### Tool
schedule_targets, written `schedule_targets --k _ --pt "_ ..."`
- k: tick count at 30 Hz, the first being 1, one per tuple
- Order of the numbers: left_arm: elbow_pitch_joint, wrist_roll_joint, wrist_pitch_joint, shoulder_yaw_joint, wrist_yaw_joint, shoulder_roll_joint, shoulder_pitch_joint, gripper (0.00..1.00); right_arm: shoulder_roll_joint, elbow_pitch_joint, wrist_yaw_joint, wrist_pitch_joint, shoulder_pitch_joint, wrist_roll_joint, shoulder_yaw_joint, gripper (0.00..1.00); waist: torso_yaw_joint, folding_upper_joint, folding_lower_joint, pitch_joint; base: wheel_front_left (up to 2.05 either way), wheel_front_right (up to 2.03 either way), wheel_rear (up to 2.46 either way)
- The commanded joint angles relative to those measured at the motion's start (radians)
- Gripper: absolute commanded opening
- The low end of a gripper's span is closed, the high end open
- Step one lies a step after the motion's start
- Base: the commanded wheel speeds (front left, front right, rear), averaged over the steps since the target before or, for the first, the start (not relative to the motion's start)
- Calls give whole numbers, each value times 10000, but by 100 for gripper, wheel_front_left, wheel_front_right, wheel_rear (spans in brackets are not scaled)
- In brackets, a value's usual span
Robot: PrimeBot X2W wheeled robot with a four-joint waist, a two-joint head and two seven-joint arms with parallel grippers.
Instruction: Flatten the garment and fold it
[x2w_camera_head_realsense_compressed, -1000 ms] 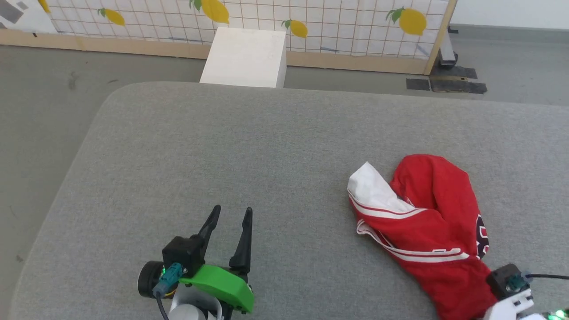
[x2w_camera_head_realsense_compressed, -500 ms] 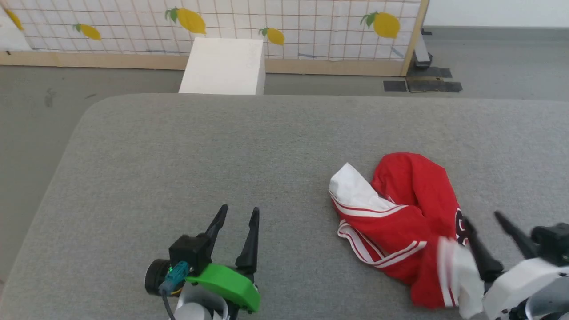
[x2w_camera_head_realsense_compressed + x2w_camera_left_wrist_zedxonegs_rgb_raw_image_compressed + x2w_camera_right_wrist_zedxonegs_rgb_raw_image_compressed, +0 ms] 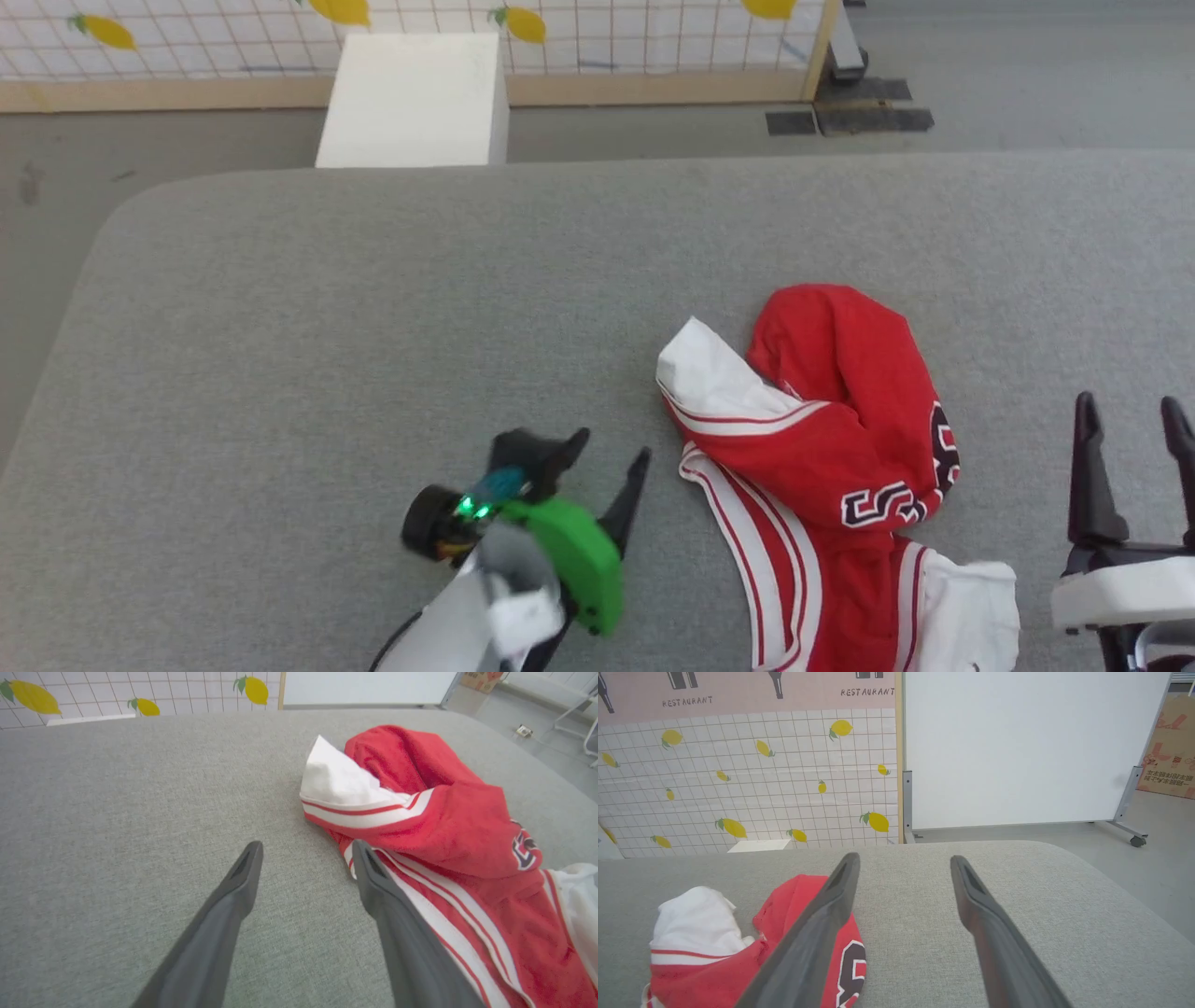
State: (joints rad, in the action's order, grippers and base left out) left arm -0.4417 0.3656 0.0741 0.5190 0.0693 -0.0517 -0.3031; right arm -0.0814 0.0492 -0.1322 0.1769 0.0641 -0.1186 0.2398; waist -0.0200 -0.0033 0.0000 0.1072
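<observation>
The right tool (image 3: 1128,403) had let go of the garment (image 3: 840,439) and drawn back right; the left tool (image 3: 613,445) had swung toward it.
Both tools stood spread and empty; the crumpled garment lay between them on the grey counter (image 3: 373,327), a white box (image 3: 411,98) beyond.

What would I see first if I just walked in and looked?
A crumpled red jersey T-shirt with white sleeves lies right of centre on the wide grey fabric surface. The left end effector, with its bright green cover, points open fingers at the shirt from the lower middle.
</observation>
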Motion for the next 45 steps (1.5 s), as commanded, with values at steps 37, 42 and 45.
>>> schedule_targets --k 37,42,45 --pt "-2362 3934 -3460 1851 -1648 -1178 -3232 0 310 -139 15 487 -281 454 148 100 390 33 0 209 0 0 0" --pt "-1542 4341 -2868 1035 -2271 -2010 -2280 0 311 -99 15 357 -126 398 165 100 995 33 0 -31 0 0 0" --pt "-1016 4571 -2751 696 -2617 -2465 -1510 0 311 -117 15 254 -67 375 135 100 1294 33 0 -88 0 0 0"
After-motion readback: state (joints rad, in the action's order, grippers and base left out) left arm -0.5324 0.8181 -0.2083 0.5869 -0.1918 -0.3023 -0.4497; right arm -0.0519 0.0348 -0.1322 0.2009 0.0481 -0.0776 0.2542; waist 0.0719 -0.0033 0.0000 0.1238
